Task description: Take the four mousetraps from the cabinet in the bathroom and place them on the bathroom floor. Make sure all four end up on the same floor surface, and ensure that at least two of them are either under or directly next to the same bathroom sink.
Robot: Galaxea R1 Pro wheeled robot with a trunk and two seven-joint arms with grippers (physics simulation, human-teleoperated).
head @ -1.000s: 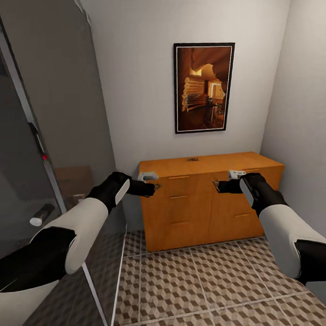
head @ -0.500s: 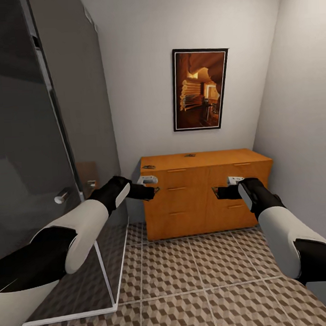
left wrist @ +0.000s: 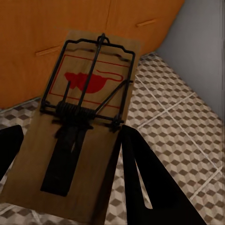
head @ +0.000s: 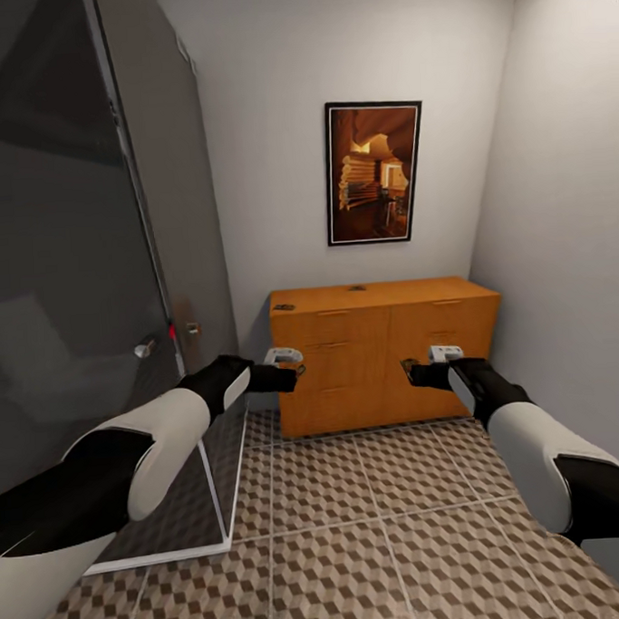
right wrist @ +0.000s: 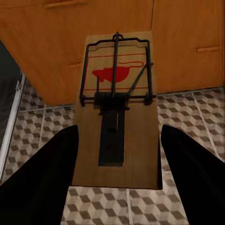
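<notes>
My left gripper [head: 296, 373] is shut on a mousetrap [left wrist: 89, 112], a brown board with a black wire spring and a red mouse print, clamped between the dark fingers [left wrist: 140, 183]. My right gripper [head: 409, 369] holds a second mousetrap [right wrist: 118, 108] the same way, between its fingers [right wrist: 194, 173]. Both are held in the air in front of the orange-brown cabinet [head: 384, 355], above the cube-patterned bathroom floor [head: 357, 525]. Two more mousetraps lie on the cabinet top, one at the left front [head: 283, 307] and one near the back [head: 357, 288]. The bathroom sink is out of view.
A dark glass shower panel [head: 71, 267] with a pale floor frame stands close on the left. A framed picture [head: 373, 172] hangs above the cabinet. A grey wall [head: 569, 241] closes the right side. Open tiles lie between me and the cabinet.
The whole view has drawn back and shifted: the cabinet now looks smaller and farther off, and more floor shows. Both arms have sunk a little lower in the view, each still holding its mousetrap.
</notes>
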